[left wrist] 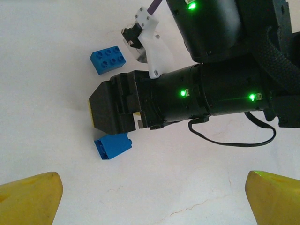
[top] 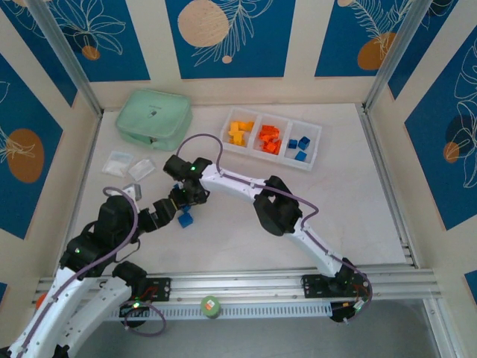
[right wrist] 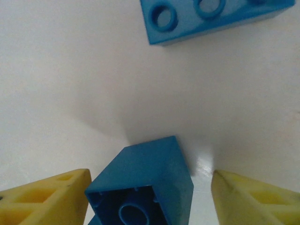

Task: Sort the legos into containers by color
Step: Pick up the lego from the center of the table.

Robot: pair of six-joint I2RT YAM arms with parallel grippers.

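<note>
A small blue lego (right wrist: pixel 145 183) lies on its side between my right gripper's yellow fingers (right wrist: pixel 47 197), hollow underside toward the camera. The right gripper (right wrist: pixel 150 199) is open, with a gap between the brick and the right-hand finger. A longer studded blue lego (right wrist: pixel 211 16) lies just beyond it. My left gripper (left wrist: pixel 152 201) is open and empty, hovering just left of the right arm's black wrist (left wrist: pixel 206 93). From there I see the small blue lego (left wrist: pixel 112 146) and the studded one (left wrist: pixel 108 59). Both grippers meet left of centre, right (top: pixel 181 195) and left (top: pixel 170 211). The white tray (top: pixel 313 127) holds yellow-orange (top: pixel 240 133), red-orange (top: pixel 270 139) and blue (top: pixel 298 145) legos.
A mint green lidded box (top: pixel 153 119) sits at the back left. Two small clear bags (top: pixel 128 164) lie in front of it, close to the left arm. The right arm stretches diagonally across the table from its base (top: pixel 343 287).
</note>
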